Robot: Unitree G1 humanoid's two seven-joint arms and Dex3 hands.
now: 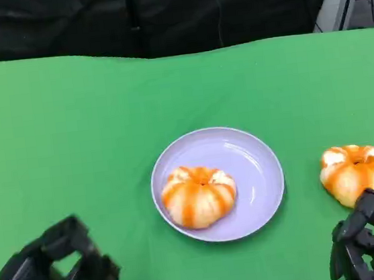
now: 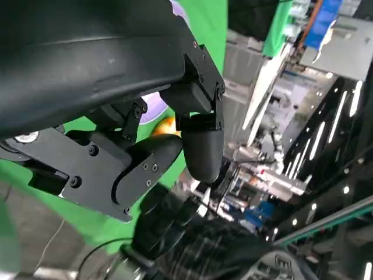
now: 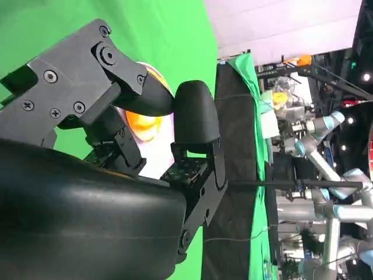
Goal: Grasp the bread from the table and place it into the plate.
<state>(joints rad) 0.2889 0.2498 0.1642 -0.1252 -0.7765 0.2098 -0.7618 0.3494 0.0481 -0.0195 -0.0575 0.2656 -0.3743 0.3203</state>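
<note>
Bread (image 1: 358,171) — sitting right of plate (image 1: 256,152) on the surface; another piece (image 1: 199,195) is lying in the plate. I am holding right robot hand (image 1: 372,244) shut, empty, just near of it — risking shoving it away.

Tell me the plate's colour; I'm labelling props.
The plate is pale lavender, clearest in the head view.
</note>
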